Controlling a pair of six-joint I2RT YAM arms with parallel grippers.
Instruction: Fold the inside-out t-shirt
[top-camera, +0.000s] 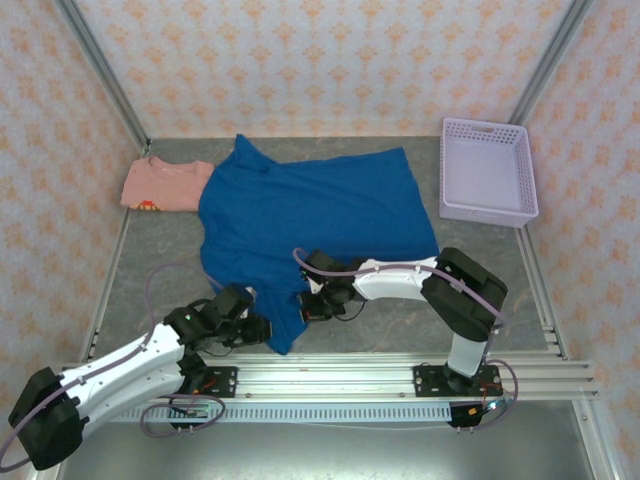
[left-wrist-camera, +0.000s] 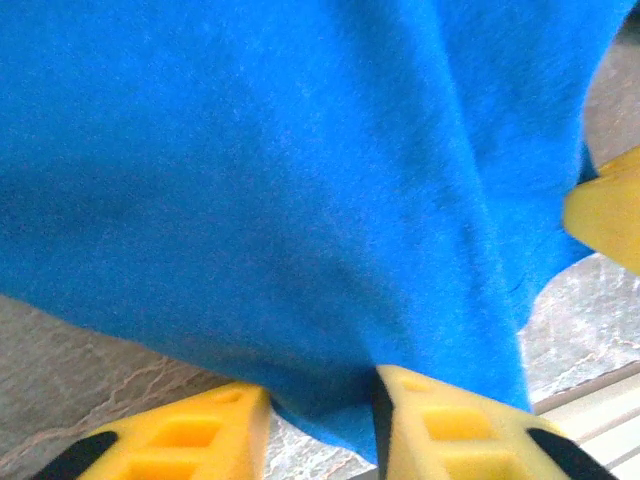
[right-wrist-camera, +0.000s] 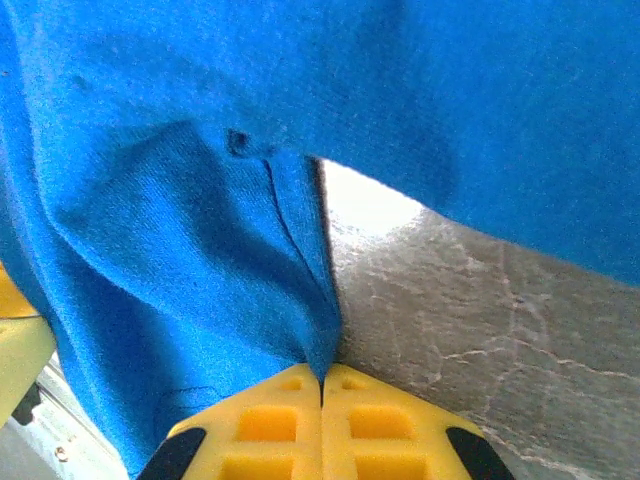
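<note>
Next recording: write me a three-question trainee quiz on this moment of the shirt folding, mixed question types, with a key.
1. True or false: the right gripper is shut on a fold of the t-shirt.
2. Multiple choice: in the top view, where does the basket stand? A) far right corner B) far left corner C) near edge, between the arm bases
3. Short answer: which other garment lies at the far left, touching the t-shirt's sleeve?

Key
1. True: its fingers meet with blue cloth pinched between them.
2. A
3. The pink shirt.
</note>
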